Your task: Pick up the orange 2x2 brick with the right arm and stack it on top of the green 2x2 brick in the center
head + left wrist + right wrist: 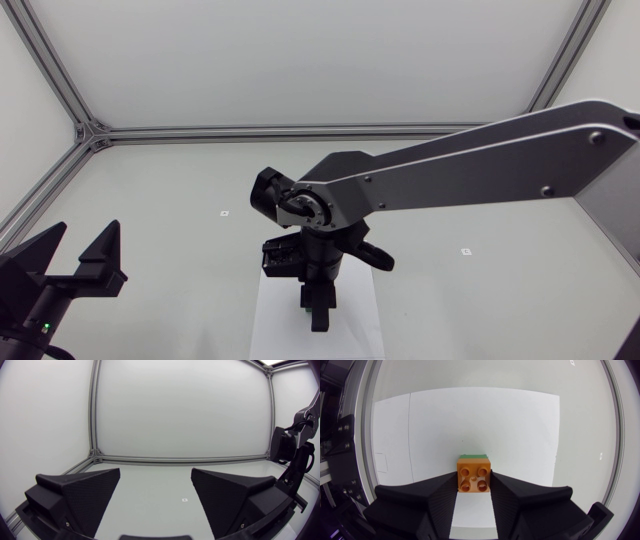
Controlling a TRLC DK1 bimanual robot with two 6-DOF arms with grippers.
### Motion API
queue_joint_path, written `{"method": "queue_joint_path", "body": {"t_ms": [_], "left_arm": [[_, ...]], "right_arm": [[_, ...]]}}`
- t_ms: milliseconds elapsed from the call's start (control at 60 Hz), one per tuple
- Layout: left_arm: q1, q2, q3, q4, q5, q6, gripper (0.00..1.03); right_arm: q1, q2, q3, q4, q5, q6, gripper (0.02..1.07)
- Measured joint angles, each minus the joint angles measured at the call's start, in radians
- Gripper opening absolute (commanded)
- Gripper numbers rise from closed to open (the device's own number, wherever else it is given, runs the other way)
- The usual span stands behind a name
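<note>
Orange 2x2 brick (pixel 474 475): I read it in the right wrist view, studs facing the camera, pinched between the two fingers of the right gripper (pixel 474 484), one finger against each side face. A strip of the green 2x2 brick (pixel 473 455) shows directly past the orange brick's far edge, touching it in this view. I cannot tell whether the two are seated together. The orange brick and all but a sliver of the green one are hidden in the head view by the right arm (pixel 480 170), which enters from the right side and points its gripper down over the middle.

Surface under the bricks: a white sheet (pixel 470 420) lying flat on the pale grey table (pixel 180 200), with the gripper above its near half. Two small square marks (pixel 224 213) sit on the bare table, one either side of the sheet and well apart from it.

Left gripper (pixel 156 477): parked at the left side of the table, fingers spread wide, nothing between them.

Far boundary: aluminium frame rails (pixel 260 131) run along the table's rear and side edges and meet at a corner joint.
</note>
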Motion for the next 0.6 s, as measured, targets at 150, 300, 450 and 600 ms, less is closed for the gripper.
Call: {"method": "queue_joint_path", "body": {"t_ms": [150, 300, 450, 600], "left_arm": [[0.000, 0.000, 0.000, 0.000, 0.000, 0.000, 0.99], [0.000, 0.000, 0.000, 0.000, 0.000, 0.000, 0.99], [0.000, 0.000, 0.000, 0.000, 0.000, 0.000, 0.99], [0.000, 0.000, 0.000, 0.000, 0.000, 0.000, 0.99]], "right_arm": [[0.000, 0.000, -0.001, 0.001, 0.000, 0.000, 0.27], [0.000, 0.000, -0.002, 0.002, 0.000, 0.000, 0.34], [0.000, 0.000, -0.002, 0.003, 0.000, 0.000, 0.37], [0.000, 0.000, -0.004, 0.004, 0.000, 0.000, 0.45]]}}
